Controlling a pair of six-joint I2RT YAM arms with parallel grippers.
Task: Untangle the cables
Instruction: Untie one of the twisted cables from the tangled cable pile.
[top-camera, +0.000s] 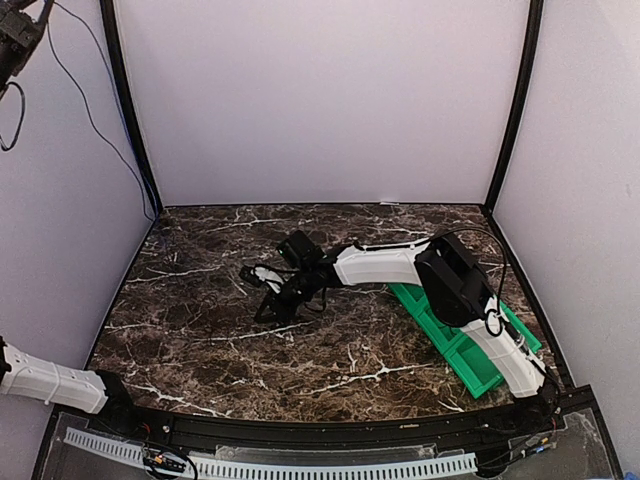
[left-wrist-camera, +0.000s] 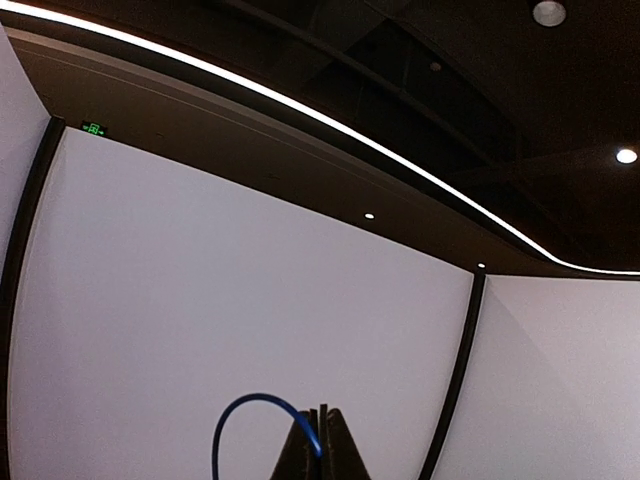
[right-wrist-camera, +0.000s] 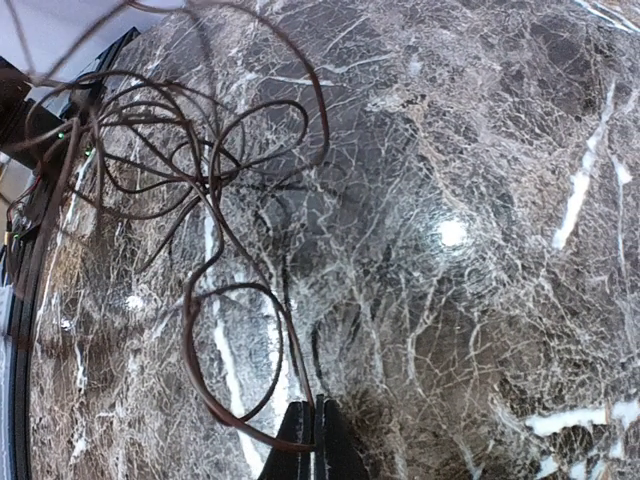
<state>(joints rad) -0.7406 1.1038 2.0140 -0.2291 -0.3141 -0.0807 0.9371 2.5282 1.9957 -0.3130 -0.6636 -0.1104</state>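
Marble table (top-camera: 200, 340), top view: black cables (top-camera: 287, 300) bunched mid-table by right gripper.
Left wrist: left gripper (left-wrist-camera: 322, 445) pinched on blue cable (left-wrist-camera: 256, 397), held aloft.
Right wrist: right gripper (right-wrist-camera: 318, 435) clamped on one strand; black loops knotted. Judged partway, black tangle left.

Right pincer (top-camera: 256, 273) at the tangled black cables (top-camera: 288, 302)

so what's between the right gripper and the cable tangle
One dark cable loop runs from the right gripper to the tangle, over marble table; seen in the right wrist view.
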